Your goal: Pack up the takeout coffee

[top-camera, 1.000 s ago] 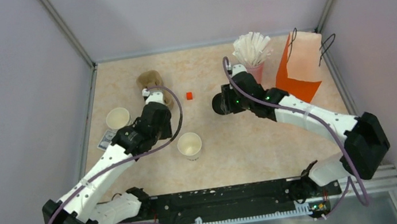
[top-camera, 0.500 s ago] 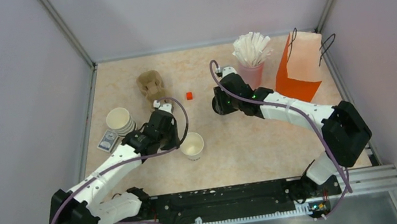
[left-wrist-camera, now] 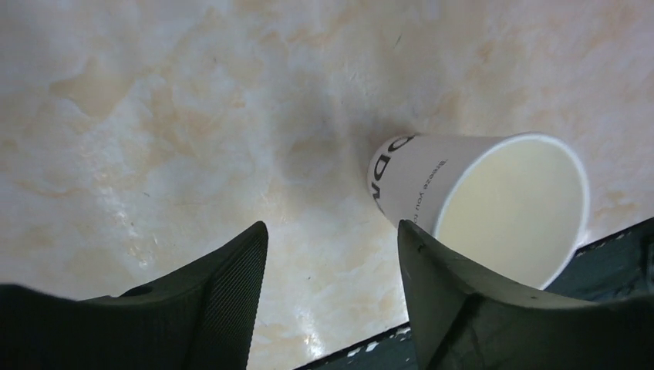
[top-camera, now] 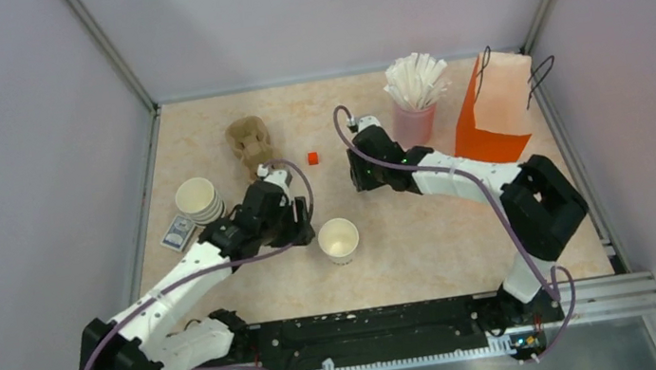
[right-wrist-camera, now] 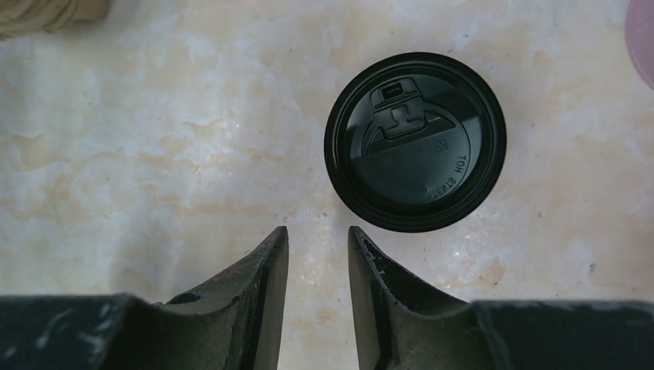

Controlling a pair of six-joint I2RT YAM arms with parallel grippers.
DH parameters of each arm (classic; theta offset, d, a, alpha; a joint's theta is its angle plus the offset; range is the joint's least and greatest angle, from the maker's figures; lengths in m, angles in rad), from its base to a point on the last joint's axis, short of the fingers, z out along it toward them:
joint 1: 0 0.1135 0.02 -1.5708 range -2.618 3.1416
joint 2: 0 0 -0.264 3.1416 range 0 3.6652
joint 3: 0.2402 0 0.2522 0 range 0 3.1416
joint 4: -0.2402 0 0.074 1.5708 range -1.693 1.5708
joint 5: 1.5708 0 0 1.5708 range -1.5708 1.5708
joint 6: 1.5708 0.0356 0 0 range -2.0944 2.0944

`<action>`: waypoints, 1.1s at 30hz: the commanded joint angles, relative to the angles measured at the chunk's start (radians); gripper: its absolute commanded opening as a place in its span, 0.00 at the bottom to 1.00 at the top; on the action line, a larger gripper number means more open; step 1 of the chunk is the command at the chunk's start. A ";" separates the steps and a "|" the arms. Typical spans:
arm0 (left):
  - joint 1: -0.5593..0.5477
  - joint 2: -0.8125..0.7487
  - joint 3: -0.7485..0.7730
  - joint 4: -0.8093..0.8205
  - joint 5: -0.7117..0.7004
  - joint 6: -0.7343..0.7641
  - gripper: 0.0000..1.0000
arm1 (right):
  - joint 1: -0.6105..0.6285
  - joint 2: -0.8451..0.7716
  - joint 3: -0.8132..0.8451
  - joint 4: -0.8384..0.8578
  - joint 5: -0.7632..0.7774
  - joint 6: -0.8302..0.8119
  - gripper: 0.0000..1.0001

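Left gripper [left-wrist-camera: 332,231] first: spread wide, gripping nothing. Open paper cup [left-wrist-camera: 478,204] just beside the finger at the right of the wrist view, contact hard to call. Upright, lidless, near the middle of the overhead frame. Left arm stretched low toward centre, wrist tipped down.

Over to the right gripper [right-wrist-camera: 318,235]: barely parted, empty too, poised just short of the black lid [right-wrist-camera: 415,141], well apart from the cup, slightly above centre overhead. Right arm doubled back, elbow out at right.

Capping stage by the look of it, packing not begun. Next, probably: pinching the lid's rim, seating it on the cup, then off to the orange bag [top-camera: 492,115], upper right.
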 commanded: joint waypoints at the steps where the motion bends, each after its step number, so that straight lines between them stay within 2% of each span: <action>1: 0.003 -0.161 0.095 0.001 -0.113 0.104 0.74 | 0.010 0.075 0.082 0.041 0.002 -0.019 0.33; 4: 0.002 -0.252 0.108 0.022 -0.129 0.201 0.97 | 0.011 0.132 0.127 0.034 0.016 -0.024 0.30; 5: 0.003 -0.277 0.111 0.023 -0.131 0.231 0.99 | 0.011 0.148 0.143 0.032 0.029 -0.025 0.29; 11: 0.003 -0.367 0.104 -0.011 -0.203 0.321 0.99 | 0.012 0.241 0.240 -0.001 0.099 -0.027 0.22; 17: 0.003 -0.478 0.034 0.041 -0.212 0.342 0.99 | 0.011 0.309 0.321 -0.049 0.166 -0.017 0.19; 20: 0.003 -0.486 0.031 0.038 -0.242 0.342 0.99 | 0.011 0.326 0.336 -0.052 0.172 -0.016 0.17; 29: 0.003 -0.458 0.030 0.049 -0.193 0.344 0.99 | 0.011 0.359 0.362 -0.102 0.215 0.025 0.16; 31: 0.003 -0.462 0.026 0.053 -0.194 0.345 0.99 | 0.011 0.358 0.357 -0.094 0.215 0.025 0.13; 33: 0.002 -0.469 0.025 0.055 -0.195 0.346 0.99 | 0.011 0.352 0.345 -0.081 0.204 0.022 0.03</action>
